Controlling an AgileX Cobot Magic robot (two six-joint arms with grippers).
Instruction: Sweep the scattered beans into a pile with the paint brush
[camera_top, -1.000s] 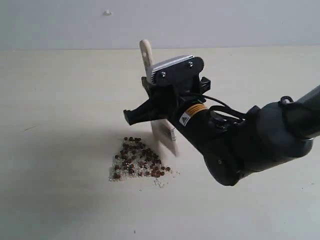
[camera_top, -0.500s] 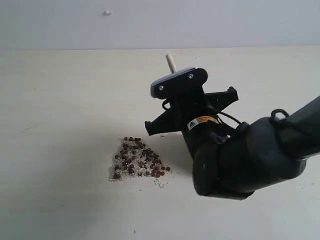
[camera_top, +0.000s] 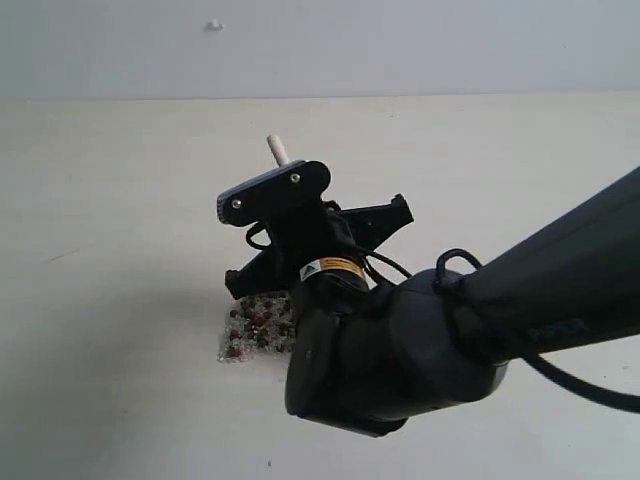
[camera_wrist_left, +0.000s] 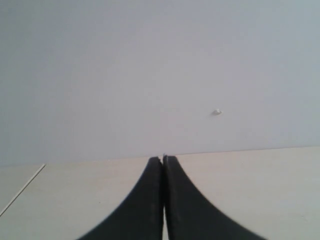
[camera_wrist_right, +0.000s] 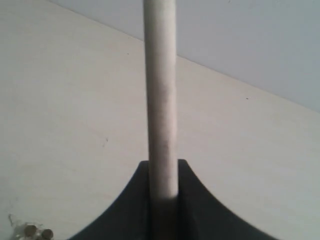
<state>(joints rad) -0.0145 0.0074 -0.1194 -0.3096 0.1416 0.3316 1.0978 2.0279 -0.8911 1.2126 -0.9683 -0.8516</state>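
Observation:
My right gripper (camera_top: 310, 240) is shut on the paint brush, whose pale wooden handle (camera_wrist_right: 161, 100) rises between the two black fingers (camera_wrist_right: 142, 180). In the exterior view only the handle's tip (camera_top: 278, 150) shows above the wrist; ferrule and bristles are hidden behind the arm. The pile (camera_top: 254, 326) of reddish-brown beans and whitish grains lies on the table right under the gripper, its right part covered by the arm. A few beans (camera_wrist_right: 38, 232) show at the edge of the right wrist view. My left gripper (camera_wrist_left: 163, 159) is shut on nothing and points at the far wall.
The cream table (camera_top: 110, 200) runs back to a pale wall with a small white mark (camera_top: 213, 25). My right arm's bulky black body (camera_top: 400, 350) fills the lower right of the exterior view. A table seam (camera_wrist_left: 22, 187) shows in the left wrist view.
My right arm has swung left and nearer the camera with the brush. It now hangs over the pile and hides its right half; the bristles, visible earlier, are hidden.

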